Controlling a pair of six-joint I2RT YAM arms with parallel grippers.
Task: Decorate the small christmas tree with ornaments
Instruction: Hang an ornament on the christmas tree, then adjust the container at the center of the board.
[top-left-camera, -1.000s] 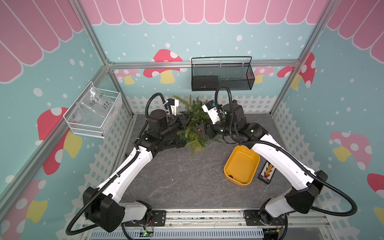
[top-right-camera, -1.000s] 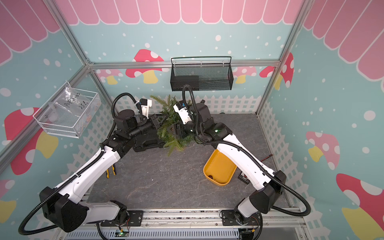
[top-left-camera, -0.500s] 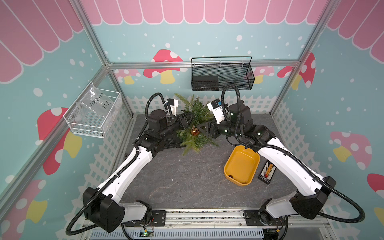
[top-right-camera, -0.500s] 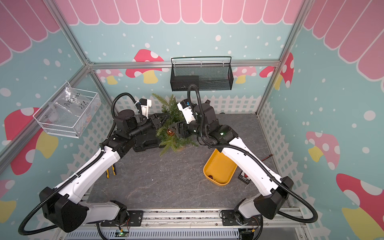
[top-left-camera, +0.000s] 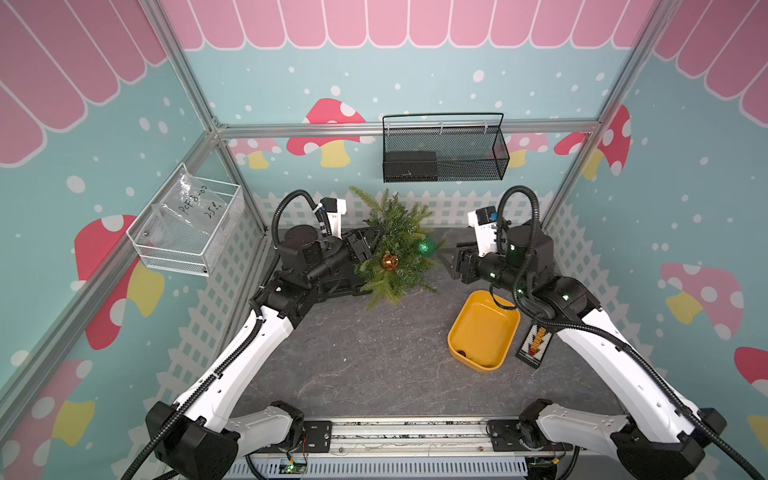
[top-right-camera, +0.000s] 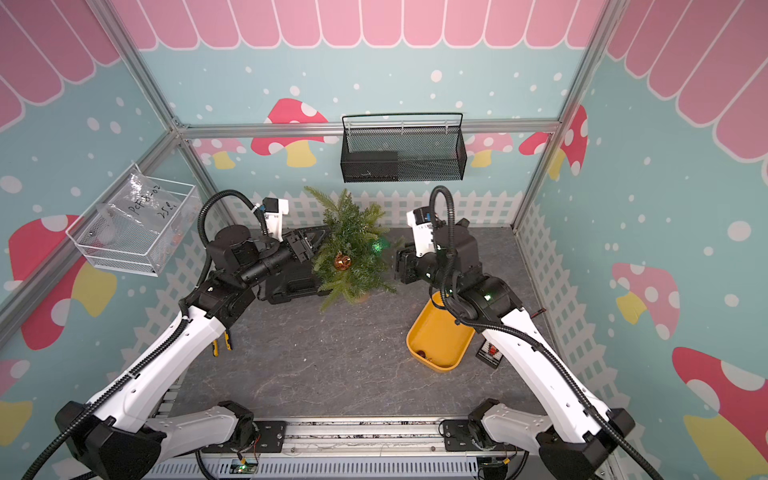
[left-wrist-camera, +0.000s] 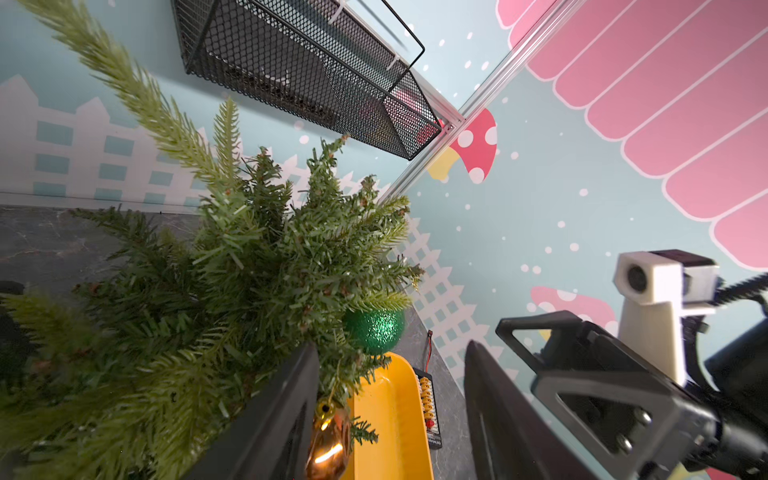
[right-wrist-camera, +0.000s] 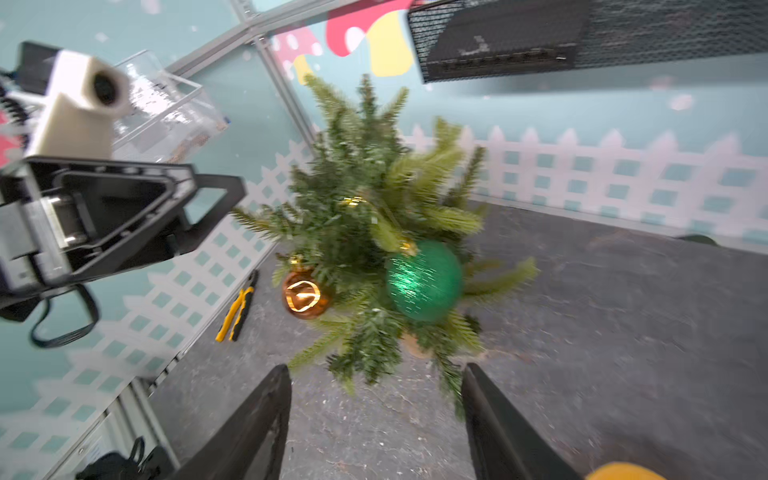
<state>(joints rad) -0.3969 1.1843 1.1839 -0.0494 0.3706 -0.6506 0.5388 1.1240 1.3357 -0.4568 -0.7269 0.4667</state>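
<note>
The small christmas tree (top-left-camera: 395, 249) (top-right-camera: 353, 253) stands upright at the back middle of the grey table. Two ornaments hang on it: a glittery green ball (top-left-camera: 425, 246) (right-wrist-camera: 424, 280) on its right side and a shiny amber ball (top-left-camera: 389, 261) (left-wrist-camera: 328, 444) at its front. My left gripper (top-left-camera: 365, 243) (left-wrist-camera: 390, 349) is open at the tree's left side, with one finger in the needles and the amber ball beside that finger. My right gripper (top-left-camera: 451, 262) (right-wrist-camera: 376, 368) is open and empty, just right of the tree. A small dark red thing (top-left-camera: 461, 354) lies in the yellow tub.
The yellow tub (top-left-camera: 486, 324) sits front right of the tree, under my right arm. A small connector board (top-left-camera: 536, 345) lies right of it. Yellow-handled pliers (top-right-camera: 220, 345) lie by the left fence. A black mesh basket (top-left-camera: 444, 153) hangs on the back wall and a wire basket (top-left-camera: 187, 228) on the left wall.
My left gripper has opened and the amber ball now hangs free on the tree. My right gripper has drawn back to the right, out of the branches, leaving the green ball hanging.
</note>
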